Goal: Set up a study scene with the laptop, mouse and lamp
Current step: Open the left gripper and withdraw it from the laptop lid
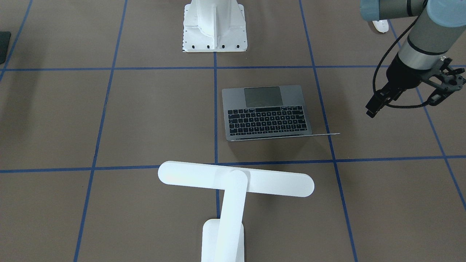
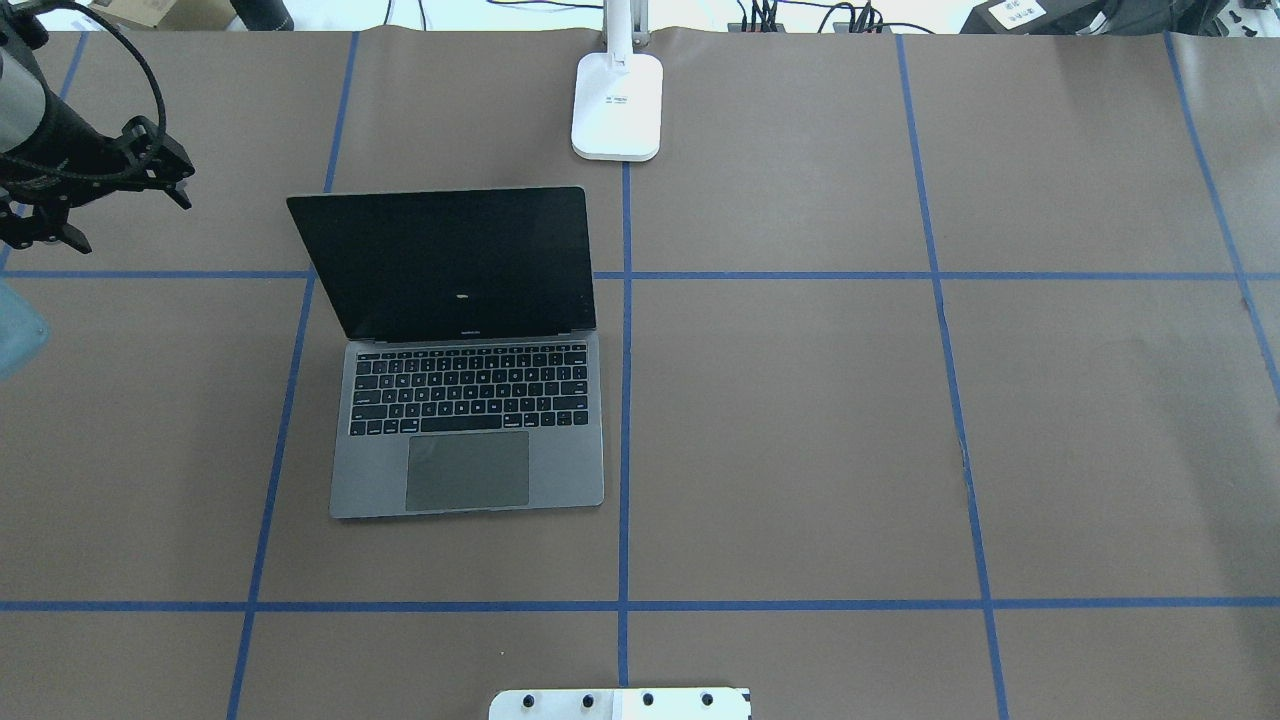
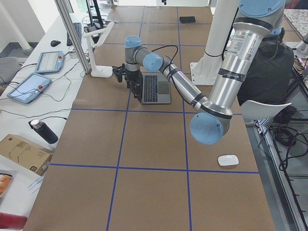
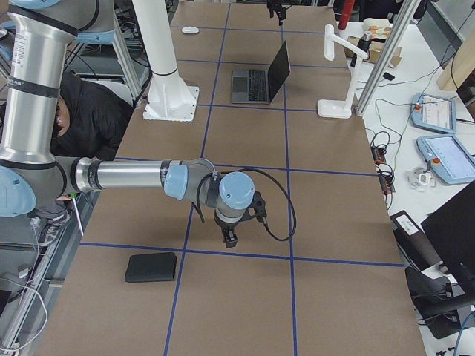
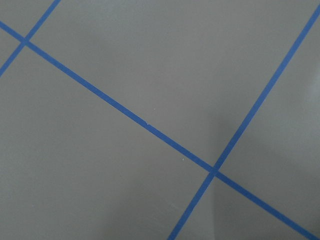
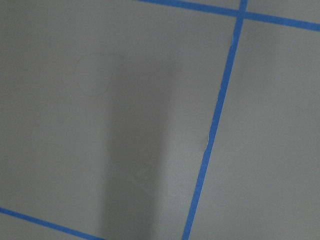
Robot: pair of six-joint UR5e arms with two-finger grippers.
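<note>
Grey metal laptop (image 2: 470, 470), white T-shaped lamp (image 1: 236, 181)

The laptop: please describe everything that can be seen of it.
The laptop is slim, space-grey and metal-looking, with black keys and a large grey trackpad. It stands open, its dark screen tilted back, the trackpad side toward the robot. Its base lies flat on the brown table, in the robot's left half. Nothing else touches it.

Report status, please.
Left gripper jaws open, empty; right gripper empty, jaws unclear. Grey metal laptop open, white T-shaped lamp upright beyond it. Small white oval mouse far off; path looks open.
</note>
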